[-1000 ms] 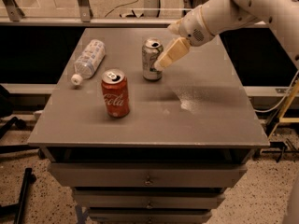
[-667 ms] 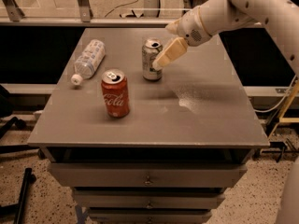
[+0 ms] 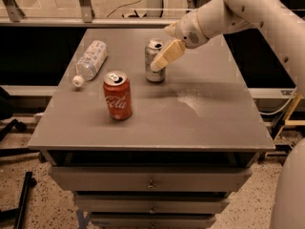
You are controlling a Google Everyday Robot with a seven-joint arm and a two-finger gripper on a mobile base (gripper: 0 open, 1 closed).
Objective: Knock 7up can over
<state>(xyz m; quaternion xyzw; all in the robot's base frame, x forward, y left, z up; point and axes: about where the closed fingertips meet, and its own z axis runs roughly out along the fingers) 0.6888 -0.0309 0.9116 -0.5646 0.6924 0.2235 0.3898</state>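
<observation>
The 7up can (image 3: 152,62), silver with green marks, stands upright on the grey table (image 3: 209,123) at the middle back. My gripper (image 3: 163,56) comes in from the upper right on a white arm. Its tan fingers (image 3: 167,55) point down-left and are wide open by the can's upper right side, overlapping it in this view. The can's right edge is partly hidden behind the fingers.
A red Coca-Cola can (image 3: 117,95) stands upright in front and to the left of the 7up can. A clear water bottle (image 3: 89,60) with a white cap lies on its side at the table's left. Drawers sit under the table top.
My gripper has shifted slightly left toward the 7up can. The can still stands upright in the same place.
</observation>
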